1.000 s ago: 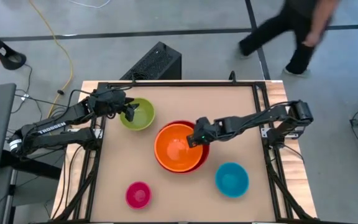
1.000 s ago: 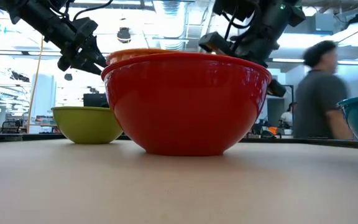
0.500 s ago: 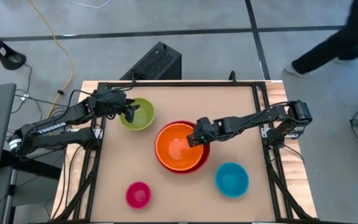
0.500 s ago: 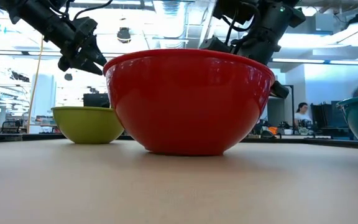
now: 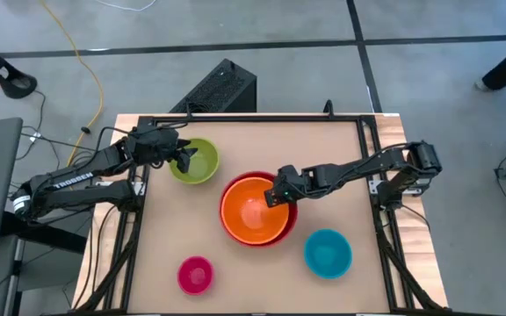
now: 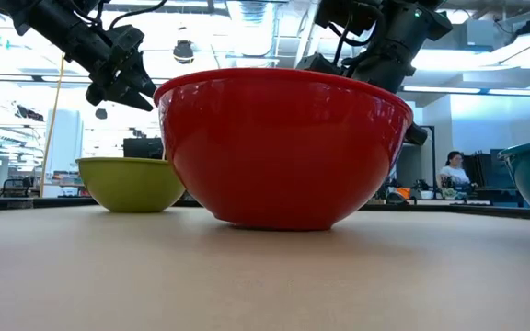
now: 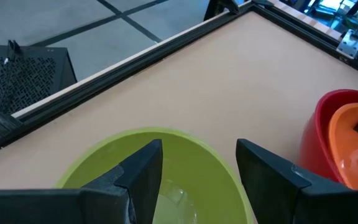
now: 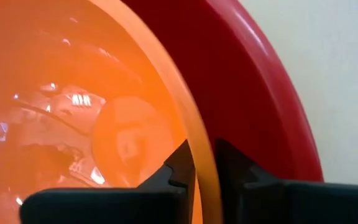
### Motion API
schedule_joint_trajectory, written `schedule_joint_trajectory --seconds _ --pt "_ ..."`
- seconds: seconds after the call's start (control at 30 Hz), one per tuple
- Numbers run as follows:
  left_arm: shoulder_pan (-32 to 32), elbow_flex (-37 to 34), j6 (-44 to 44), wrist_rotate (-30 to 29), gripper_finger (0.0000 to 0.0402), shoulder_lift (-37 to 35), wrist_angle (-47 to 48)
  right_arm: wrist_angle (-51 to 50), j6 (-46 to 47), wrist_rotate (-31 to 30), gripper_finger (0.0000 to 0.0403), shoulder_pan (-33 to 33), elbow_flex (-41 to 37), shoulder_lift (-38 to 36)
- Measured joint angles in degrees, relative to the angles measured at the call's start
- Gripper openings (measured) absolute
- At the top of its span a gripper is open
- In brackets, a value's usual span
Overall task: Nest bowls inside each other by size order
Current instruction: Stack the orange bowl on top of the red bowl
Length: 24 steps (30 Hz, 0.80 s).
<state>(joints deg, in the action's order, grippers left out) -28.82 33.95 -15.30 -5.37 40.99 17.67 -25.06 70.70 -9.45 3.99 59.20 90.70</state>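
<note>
The orange bowl [image 5: 251, 209] sits inside the large red-magenta bowl [image 5: 284, 230] at the table's middle. In the low view the red bowl's wall [image 6: 283, 152] hides it. My right gripper [image 5: 274, 197] is loosening on the orange bowl's rim on its right side. The lime green bowl [image 5: 197, 161] stands on its base at the far left. My left gripper [image 5: 184, 159] is open above it, clear of it in the low view [image 6: 136, 92]. The teal bowl [image 5: 328, 253] stands near right, and the small pink bowl [image 5: 195, 274] near left. My right gripper has loosened its pinch on the orange bowl's rim [image 8: 199, 146] on its right side. One finger [image 8: 180, 163] is inside the bowl and the other [image 8: 232, 163] is outside, between the orange and red walls. The fingers slant down from the table's right. The bowl sits upright in the red bowl.
A black frame rail [image 5: 235, 117] runs along the table's far edge and down both sides. A black box [image 5: 218, 88] stands on the floor beyond it. There is bare tabletop between the pink and teal bowls [image 5: 253, 272].
My right gripper has gone down with the orange bowl. Its rim, which stood above the red bowl's rim in the low view, has sunk out of sight inside the red bowl. A person has walked out of view beyond the table.
</note>
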Motion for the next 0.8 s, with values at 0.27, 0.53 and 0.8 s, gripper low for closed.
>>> schedule_joint_trajectory --seconds 0.27,0.53,0.8 --pt "0.0 0.0 0.1 -0.1 0.0194 0.0 0.0 0.5 2.1 -0.4 0.0094 0.0 0.0 0.0" --pt "0.0 0.0 0.6 -1.2 0.0194 0.0 0.0 0.7 2.8 0.4 0.0147 0.0 0.0 -0.3" --pt "0.0 0.0 1.2 -1.3 0.0194 0.0 0.0 0.0 2.3 0.5 0.0179 0.0 0.0 -3.5"
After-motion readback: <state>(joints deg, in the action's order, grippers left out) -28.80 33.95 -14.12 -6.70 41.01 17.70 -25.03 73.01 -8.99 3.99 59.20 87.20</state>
